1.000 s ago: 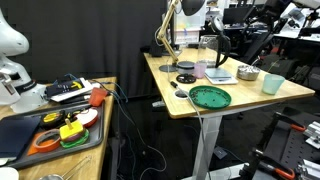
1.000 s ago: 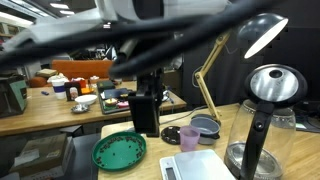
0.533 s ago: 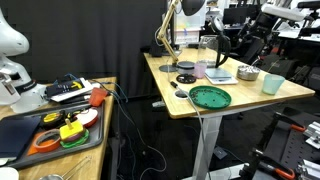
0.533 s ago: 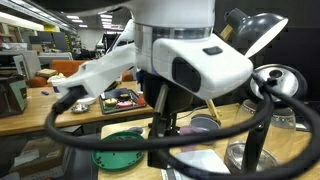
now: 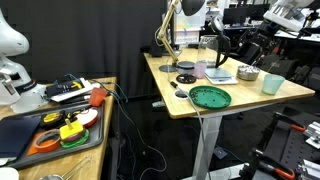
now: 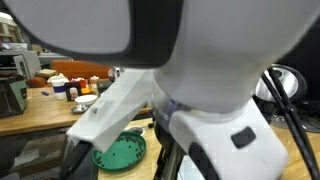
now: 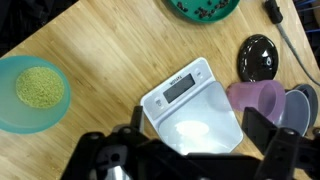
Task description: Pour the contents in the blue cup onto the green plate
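Note:
In the wrist view the blue cup stands at the left edge, seen from above, with the contents, a heap of pale yellowish bits, inside it. The green plate shows partly at the top edge. My gripper hangs open above a white kitchen scale, with nothing between its fingers. It is well to the right of the cup and not touching it. In an exterior view the cup stands near the table's right edge and the plate near the front. The arm hides most of another exterior view, where the plate still shows.
A purple cup and a grey bowl stand right of the scale, with a black disc beyond them. A clear jug and a desk lamp stand at the table's back. A second table holds tools.
The arm has swung closer to one exterior camera and now fills nearly all of that view. Its white link at the top right of the other view has shifted slightly. The jaws stay open.

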